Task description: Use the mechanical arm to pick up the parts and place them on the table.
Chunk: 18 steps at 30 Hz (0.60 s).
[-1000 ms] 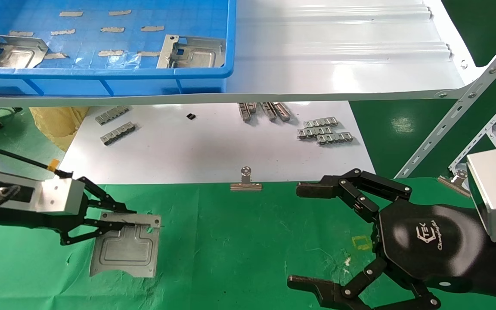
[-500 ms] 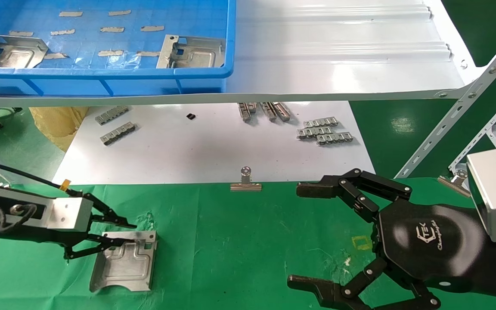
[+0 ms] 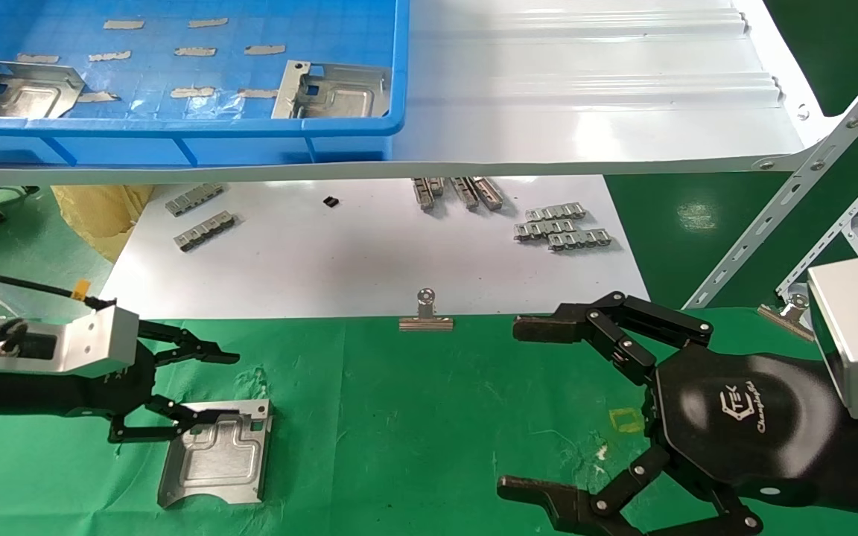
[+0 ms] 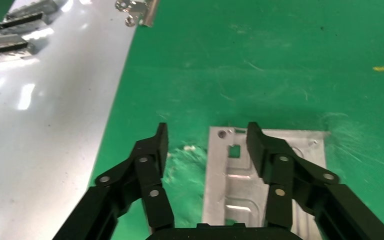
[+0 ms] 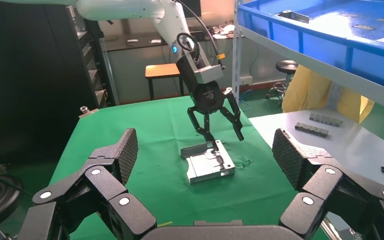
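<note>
1. Green cloth with small yellow square marks covers the tabletop [image 3: 414,417] across the lower half of the head view; a white glossy board [image 3: 339,260] lies beyond it at mid-frame.
2. At lower left of the head view, one stamped sheet-metal part [image 3: 217,454] lies flat on the green tabletop, embossed side up.
3. The left gripper [image 3: 205,383] sits just left of that part, its jaws spread. In the left wrist view one finger [image 4: 265,150] is over the plate and the other is over bare cloth beside it; the plate is not pinched.
4. The right gripper [image 3: 529,406] hangs at lower right of the head view, jaws spread wide and holding nothing.
5. A blue plastic bin [image 3: 176,130] stands on the white shelf at upper left, with two more parts inside: one at its left end [image 3: 16,89] and one near its right wall [image 3: 332,91].
6. Small grey ribbed strips [image 3: 561,227] lie scattered on the white board, and a silver binder clip [image 3: 425,313] sits at the board's near edge where it meets the cloth.
</note>
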Motion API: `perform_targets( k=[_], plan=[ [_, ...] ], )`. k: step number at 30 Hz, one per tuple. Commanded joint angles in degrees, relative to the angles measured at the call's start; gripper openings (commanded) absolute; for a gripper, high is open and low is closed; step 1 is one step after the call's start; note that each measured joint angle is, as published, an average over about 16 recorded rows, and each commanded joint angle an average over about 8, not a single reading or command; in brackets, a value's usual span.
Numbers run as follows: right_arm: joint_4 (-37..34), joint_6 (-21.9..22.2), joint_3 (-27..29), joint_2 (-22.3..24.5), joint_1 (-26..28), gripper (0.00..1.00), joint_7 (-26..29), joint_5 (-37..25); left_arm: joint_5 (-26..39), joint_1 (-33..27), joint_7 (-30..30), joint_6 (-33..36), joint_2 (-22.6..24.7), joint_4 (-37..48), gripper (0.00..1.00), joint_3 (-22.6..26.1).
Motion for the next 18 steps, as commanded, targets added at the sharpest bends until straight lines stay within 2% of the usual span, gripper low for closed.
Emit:
perform_targets(
  k=[1,10,18],
  plan=[
    [-0.01,0.0,0.0,0.0,0.0,1.0,0.0,0.0,-1.27,0.88,-1.26,0.15,-0.57,-0.33,1.0,-0.19],
    [-0.01,0.01,0.0,0.0,0.0,1.0,0.0,0.01,-1.29,1.08,-1.28,0.06,-0.58,-1.1,1.0,-0.64],
    [-0.03,0.0,-0.02,0.0,0.0,1.0,-0.01,0.02,-3.93,5.15,-5.89,-0.6,-2.08,-7.74,1.0,-4.69]
  ],
)
